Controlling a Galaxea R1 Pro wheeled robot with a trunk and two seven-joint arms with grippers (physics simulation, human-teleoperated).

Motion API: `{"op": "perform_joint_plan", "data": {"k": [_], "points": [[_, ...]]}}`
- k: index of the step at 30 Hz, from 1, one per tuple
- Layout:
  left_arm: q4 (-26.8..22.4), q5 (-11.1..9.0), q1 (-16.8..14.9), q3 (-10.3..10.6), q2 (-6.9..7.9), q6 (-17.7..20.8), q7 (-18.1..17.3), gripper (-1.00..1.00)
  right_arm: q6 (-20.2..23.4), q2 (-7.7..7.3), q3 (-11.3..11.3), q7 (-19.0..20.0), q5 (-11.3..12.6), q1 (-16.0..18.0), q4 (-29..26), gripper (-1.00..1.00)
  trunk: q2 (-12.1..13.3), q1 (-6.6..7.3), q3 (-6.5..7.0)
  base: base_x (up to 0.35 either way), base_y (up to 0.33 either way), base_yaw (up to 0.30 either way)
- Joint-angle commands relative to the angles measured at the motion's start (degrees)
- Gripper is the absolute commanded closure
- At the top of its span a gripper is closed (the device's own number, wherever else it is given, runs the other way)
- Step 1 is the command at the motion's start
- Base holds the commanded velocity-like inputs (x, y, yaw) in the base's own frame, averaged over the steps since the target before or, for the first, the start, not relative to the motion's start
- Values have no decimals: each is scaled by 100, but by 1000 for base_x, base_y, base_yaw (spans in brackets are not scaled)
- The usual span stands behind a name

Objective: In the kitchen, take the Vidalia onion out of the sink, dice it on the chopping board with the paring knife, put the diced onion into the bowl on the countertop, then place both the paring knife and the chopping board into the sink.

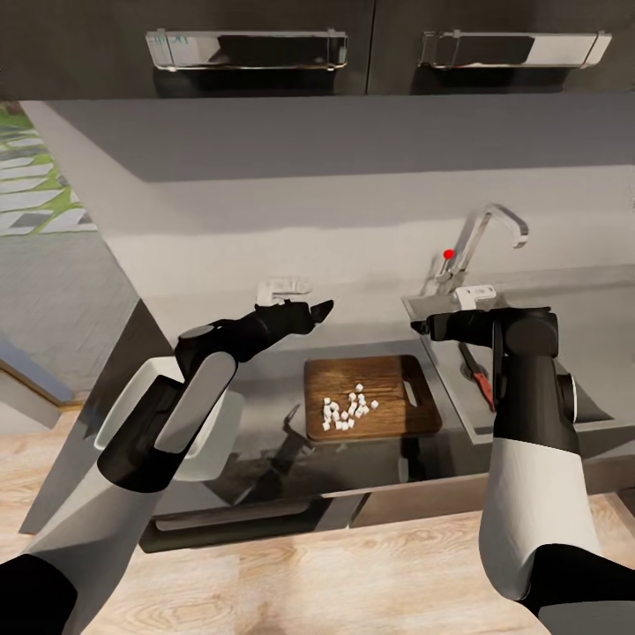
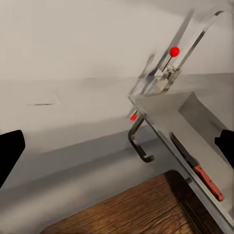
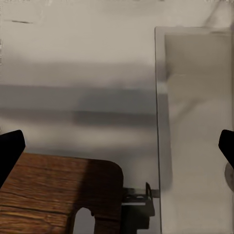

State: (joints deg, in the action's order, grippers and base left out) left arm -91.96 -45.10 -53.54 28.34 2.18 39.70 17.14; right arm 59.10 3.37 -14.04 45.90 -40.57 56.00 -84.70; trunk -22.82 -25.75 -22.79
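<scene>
From the head view I see little white onion cubes [image 1: 348, 411] piled on the brown wooden chopping board [image 1: 371, 396] on the grey desk [image 1: 265, 375]. The red-handled paring knife [image 1: 477, 377] lies in the shiny steel sink [image 1: 529, 388]. The white bowl [image 1: 210, 445] sits under my left arm. The left pincer [image 1: 319, 310] and right pincer [image 1: 422, 327] float empty. In the left wrist view its black fingers [image 2: 9, 152] are wide apart, over grainy wood. In the right wrist view, fingers [image 3: 9, 148] are wide too, above the board's rounded slot hole [image 3: 84, 220].

**Surface and material findings**

You have a chopping board [image 1: 372, 396] of dark brown wood with visible grain and a matt face. The diced Vidalia onion [image 1: 349, 412] on it reads as smooth white cubes. The countertop [image 1: 265, 220] is glossy grey. The sink [image 1: 564, 370] is brushed steel, and its tap [image 1: 494, 231] is polished chrome with a glossy red knob [image 1: 449, 254]. The paring knife [image 2: 202, 173] shows a dark blade and a smooth red-orange handle. The bowl [image 1: 220, 432] is plain white, faintly glossy. Your arm shells are glossy black and white.
</scene>
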Motion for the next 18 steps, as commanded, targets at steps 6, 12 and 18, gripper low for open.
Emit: {"op": "perform_joint_plan", "data": {"k": [6, 12, 18], "points": [[-7, -60, -7, 5, -31, 13, 52, -100, 14, 6, -11, 60, -58, 7, -7, -100, -10, -4, 37, -87, 0, -4], [-7, -60, -7, 0, -153, 18, 60, -100, 14, 6, -25, 60, -64, 7, -6, -100, -10, -4, 45, -202, 0, 0], [-7, -60, -7, -4, -253, 26, 61, -100, 14, 6, -13, 60, -65, 7, -5, -100, -10, -4, 46, -15, 0, 0]]}}
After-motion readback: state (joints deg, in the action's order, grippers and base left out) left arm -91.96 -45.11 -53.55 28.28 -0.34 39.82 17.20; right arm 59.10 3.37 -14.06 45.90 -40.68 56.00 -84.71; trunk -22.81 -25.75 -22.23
